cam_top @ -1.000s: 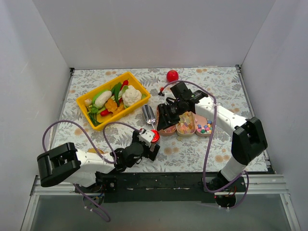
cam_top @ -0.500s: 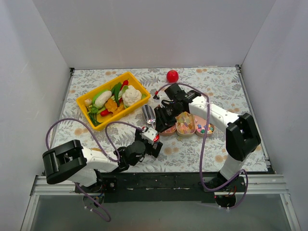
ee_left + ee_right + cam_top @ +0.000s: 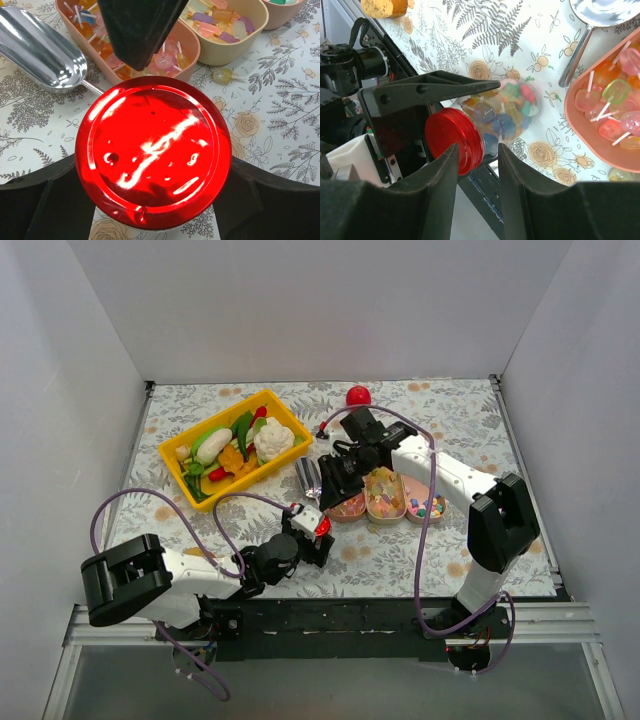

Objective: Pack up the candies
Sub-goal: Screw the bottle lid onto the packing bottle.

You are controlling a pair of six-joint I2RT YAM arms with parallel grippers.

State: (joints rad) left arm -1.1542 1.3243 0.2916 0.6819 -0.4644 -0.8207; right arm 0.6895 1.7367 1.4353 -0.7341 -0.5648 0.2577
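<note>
Nearly there: jar filled and capped, trays not yet emptied

Judging by what shows, the packing is well advanced but not finished. The left gripper (image 3: 318, 531) is closed on a clear jar (image 3: 512, 107), whose belly is crowded with the candies (image 3: 497, 117). Its red lid (image 3: 152, 152) sits on the mouth, facing the left wrist camera. Whether that lid is screwed tight or only resting cannot be told. The right gripper (image 3: 477, 150) hangs just above the lid with its fingers parted and nothing between them, so the cap looks like its concern. As for what is left, the lollipop tray (image 3: 194, 49) and the beige tray (image 3: 227, 52) next to it hold plenty of sweets. One stray sweet (image 3: 222, 76) lies on the patterned table (image 3: 280, 130) just beside them. The scoop (image 3: 42, 52) lies idle on the table near the trays.
</note>
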